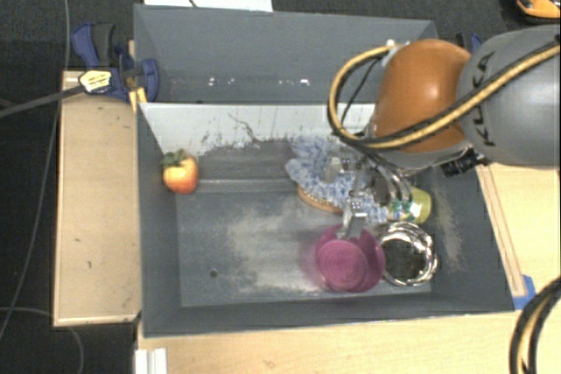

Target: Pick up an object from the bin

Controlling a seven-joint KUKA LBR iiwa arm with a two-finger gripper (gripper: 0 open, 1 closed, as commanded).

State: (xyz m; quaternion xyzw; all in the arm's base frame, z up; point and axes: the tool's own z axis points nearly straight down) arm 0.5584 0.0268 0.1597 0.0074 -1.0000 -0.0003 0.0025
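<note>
1. So: grey bin (158, 276), clutter bunched right-centre.
2. Gripper (355, 219) hangs between the blue-white knitted cloth (320, 166) and the magenta cup (349, 263), close over the cup's far rim. Open or clenched: can't tell.
3. Likely target is the cup. Straddle one wall, descend straight, clear the steel cup (408, 255) beside it.

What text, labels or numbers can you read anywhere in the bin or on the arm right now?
Only the KUKA logo can be read.
On the arm: dark marks on the grey shell spell KUKA.
On the yellow bottle: any label is too small to read.
On the apple, pink cup, metal cup and blue cloth: no print seen.
</note>
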